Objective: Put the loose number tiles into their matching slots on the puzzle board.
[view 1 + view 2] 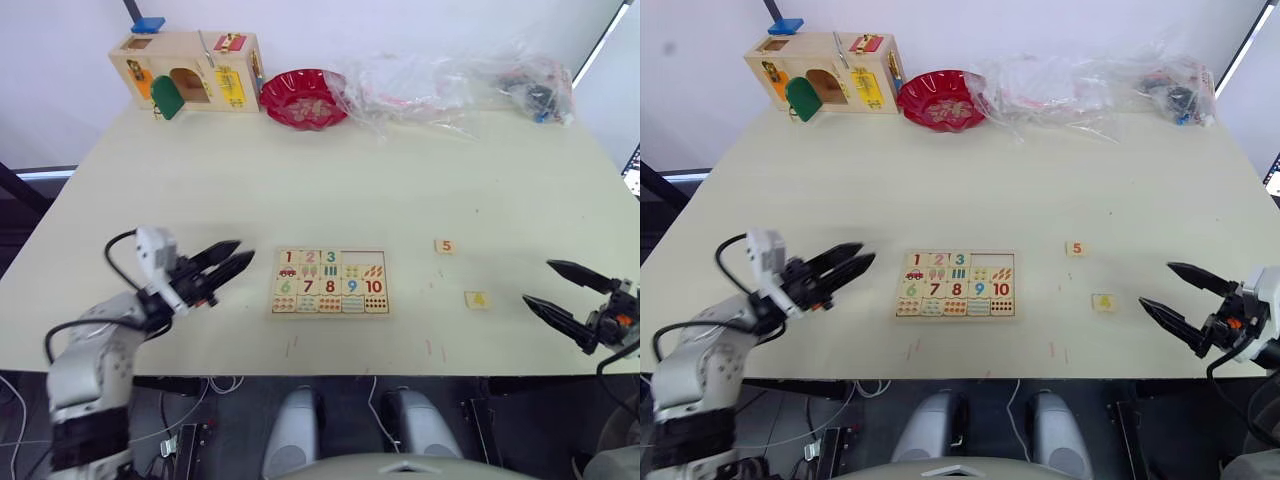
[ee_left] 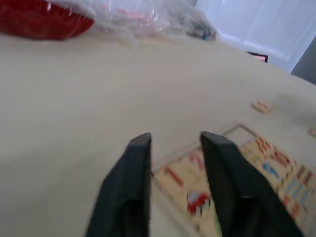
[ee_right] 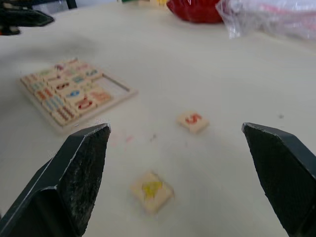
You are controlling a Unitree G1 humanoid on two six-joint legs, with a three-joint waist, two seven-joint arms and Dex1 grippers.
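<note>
In the head views the left gripper (image 1: 236, 259), black fingers slightly parted and empty, is hovering just left of the flat rectangular light-wood puzzle board (image 1: 330, 283) lying on the pale worktop (image 1: 400, 180), while in the right wrist view the right gripper (image 3: 180, 148), fingers spread wide and empty, is hanging over the small square light-wood tile with a yellow digit (image 3: 152, 190), the small square light-wood tile with a red 5 (image 3: 192, 121) lying beyond it.

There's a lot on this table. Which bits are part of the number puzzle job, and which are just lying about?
Part of the job:
puzzle board, 1 to 3 already in
tile 5, loose
tile 4, loose
left gripper and right gripper, both open

Just lying about:
wooden latch box
red bowl
plastic bags
</note>
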